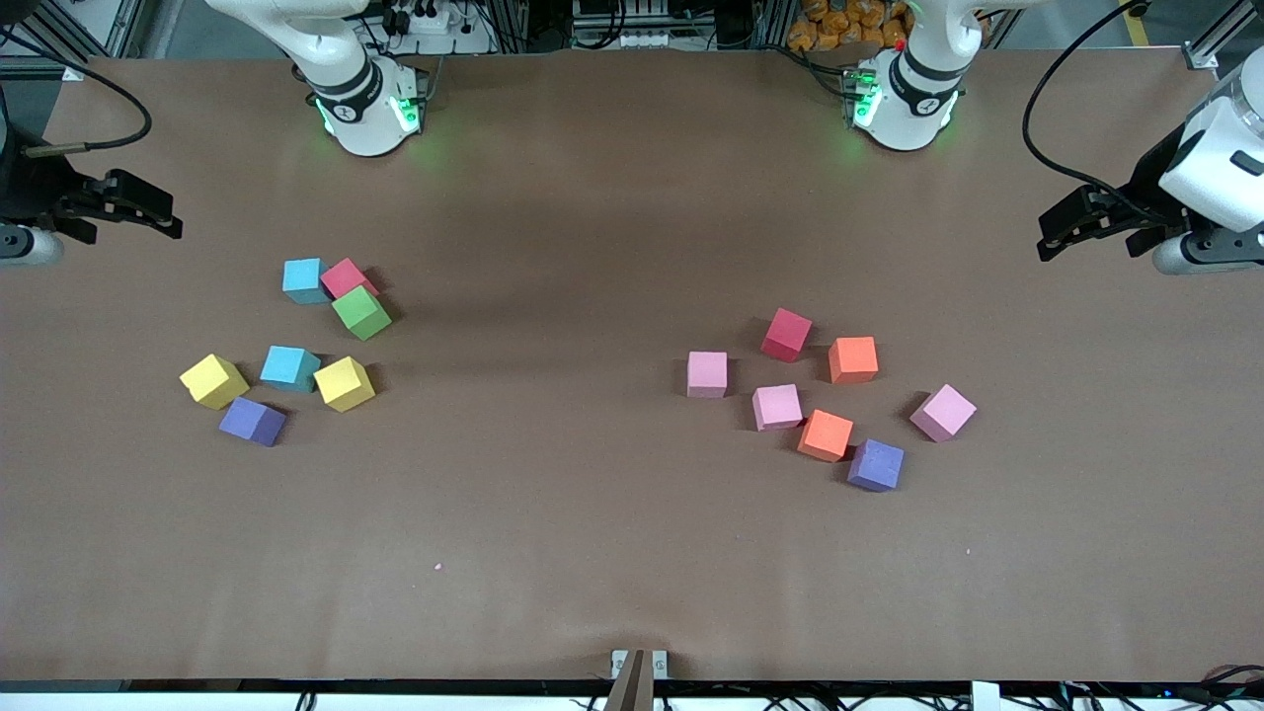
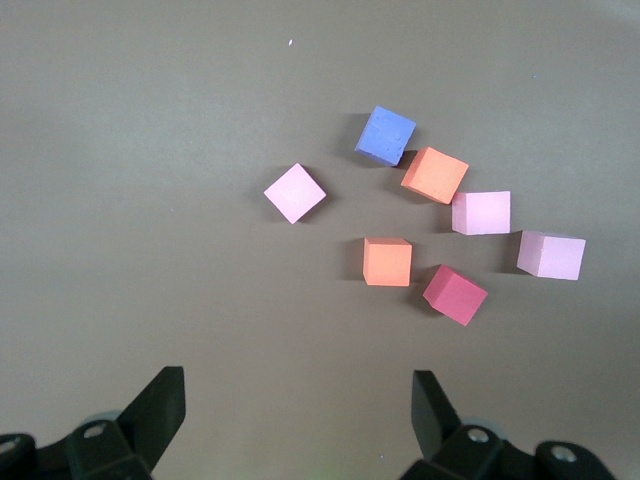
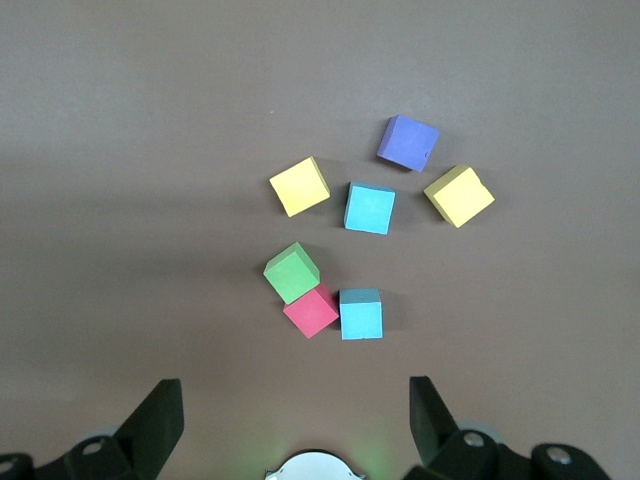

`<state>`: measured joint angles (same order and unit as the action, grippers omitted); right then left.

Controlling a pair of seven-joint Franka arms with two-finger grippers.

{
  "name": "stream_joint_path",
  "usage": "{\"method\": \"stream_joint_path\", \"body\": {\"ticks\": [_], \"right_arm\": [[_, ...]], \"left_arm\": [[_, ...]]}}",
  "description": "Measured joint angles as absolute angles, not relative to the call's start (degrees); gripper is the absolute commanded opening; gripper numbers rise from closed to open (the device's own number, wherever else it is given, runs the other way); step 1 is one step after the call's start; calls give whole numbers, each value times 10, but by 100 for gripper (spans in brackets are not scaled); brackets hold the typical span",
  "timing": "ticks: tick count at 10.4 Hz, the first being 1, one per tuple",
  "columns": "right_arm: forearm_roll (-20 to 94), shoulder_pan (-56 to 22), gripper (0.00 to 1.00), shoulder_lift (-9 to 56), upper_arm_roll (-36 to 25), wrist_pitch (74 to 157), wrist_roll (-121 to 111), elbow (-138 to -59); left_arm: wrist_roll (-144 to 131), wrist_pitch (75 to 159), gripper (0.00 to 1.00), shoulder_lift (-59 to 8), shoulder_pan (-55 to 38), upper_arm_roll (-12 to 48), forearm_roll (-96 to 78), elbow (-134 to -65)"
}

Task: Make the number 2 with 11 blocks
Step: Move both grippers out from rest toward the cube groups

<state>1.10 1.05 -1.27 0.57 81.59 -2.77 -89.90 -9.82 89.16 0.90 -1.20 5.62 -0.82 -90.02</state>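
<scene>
Starting well means choosing bare table (image 1: 553, 444) between the two clusters for the digit, then lifting an outlying cube first. The blocks (image 1: 707, 374) lie scattered: seven toward the left arm's end, seven toward the right arm's. The left gripper (image 1: 1091, 222) and right gripper (image 1: 123, 202) wait at the table's ends, jaws apart, empty. The green block (image 1: 360, 312) touches a red one (image 1: 347, 277), crowding any grasp.

I see wide free table (image 1: 553, 464) between the two block clusters (image 1: 296, 346) (image 1: 829, 395); inside each, blocks crowd closely.
</scene>
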Motion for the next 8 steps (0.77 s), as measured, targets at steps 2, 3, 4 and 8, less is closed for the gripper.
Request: {"method": "stream_joint_path", "body": {"ticks": [2,3,4,8], "right_arm": [[11,10,100,-13,4,816,-28,-899],[11,10,100,-13,4,817,-28,-899],[11,10,100,-13,4,819,-28,-899],[12,10,100,-13,4,839,-26,-899]], "left_arm": [[-98,892,100,9,-12,56,-8,-900],[-98,892,100,9,-12,56,-8,-900],[-98,892,100,8,-12,56,-8,-900],[-98,893,100,-14,2,54,-8,-905]]}}
